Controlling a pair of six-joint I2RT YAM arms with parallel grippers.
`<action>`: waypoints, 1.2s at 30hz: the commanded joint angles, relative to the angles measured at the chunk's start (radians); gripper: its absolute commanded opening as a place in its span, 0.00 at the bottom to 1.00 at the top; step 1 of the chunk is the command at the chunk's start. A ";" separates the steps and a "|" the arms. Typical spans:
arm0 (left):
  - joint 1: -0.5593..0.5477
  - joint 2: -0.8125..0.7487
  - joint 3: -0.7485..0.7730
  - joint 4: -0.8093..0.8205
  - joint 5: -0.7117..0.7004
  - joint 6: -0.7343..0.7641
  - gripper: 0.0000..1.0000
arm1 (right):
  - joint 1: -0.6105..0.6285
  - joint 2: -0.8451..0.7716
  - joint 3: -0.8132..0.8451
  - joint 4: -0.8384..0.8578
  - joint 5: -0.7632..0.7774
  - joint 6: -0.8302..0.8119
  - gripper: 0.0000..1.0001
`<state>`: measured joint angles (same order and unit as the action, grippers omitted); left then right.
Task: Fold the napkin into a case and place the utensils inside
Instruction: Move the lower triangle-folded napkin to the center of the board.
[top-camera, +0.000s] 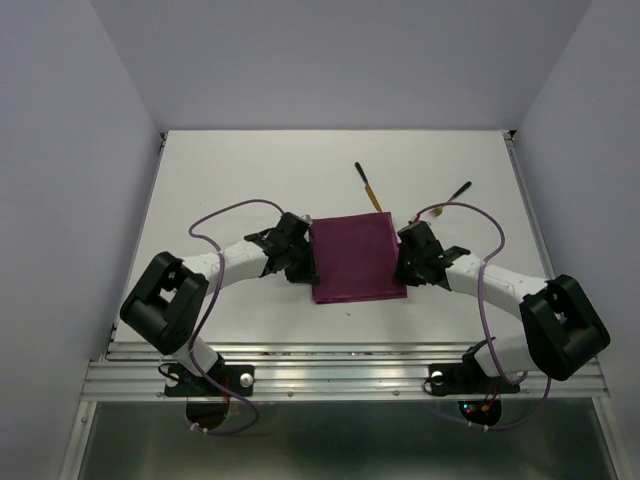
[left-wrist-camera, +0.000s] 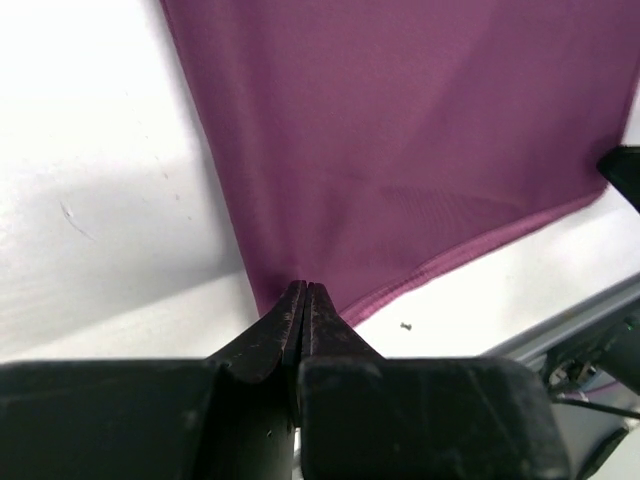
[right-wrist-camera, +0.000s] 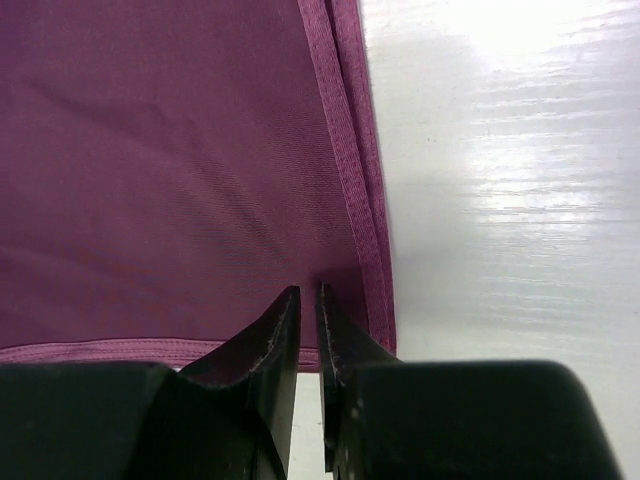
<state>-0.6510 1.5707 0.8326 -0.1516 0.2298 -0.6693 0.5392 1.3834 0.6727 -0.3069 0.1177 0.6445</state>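
white table (top-camera: 250, 180) holds the napkin (top-camera: 355, 258), left pincer (left-wrist-camera: 305, 289) pinching its corner

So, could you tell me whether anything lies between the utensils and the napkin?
Nothing visible does: the left-hand utensil and the right-hand utensil lie on bare table just beyond the napkin's far edge.

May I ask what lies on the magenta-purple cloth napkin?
Nothing loose rests on the napkin; both black-handled utensils lie on the white table beyond it. Its underside is hidden.
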 joint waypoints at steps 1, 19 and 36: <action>-0.016 -0.066 0.013 -0.054 0.020 0.025 0.04 | 0.010 -0.072 0.045 -0.040 0.062 0.007 0.18; -0.059 0.074 -0.079 0.014 0.026 -0.007 0.02 | 0.010 -0.021 0.120 -0.044 0.148 -0.009 0.20; -0.019 -0.121 -0.128 -0.161 -0.109 0.008 0.02 | 0.001 0.230 0.237 0.052 0.189 -0.086 0.21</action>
<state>-0.6750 1.4921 0.7403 -0.2501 0.1642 -0.6800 0.5385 1.5913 0.8581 -0.2996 0.2741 0.5823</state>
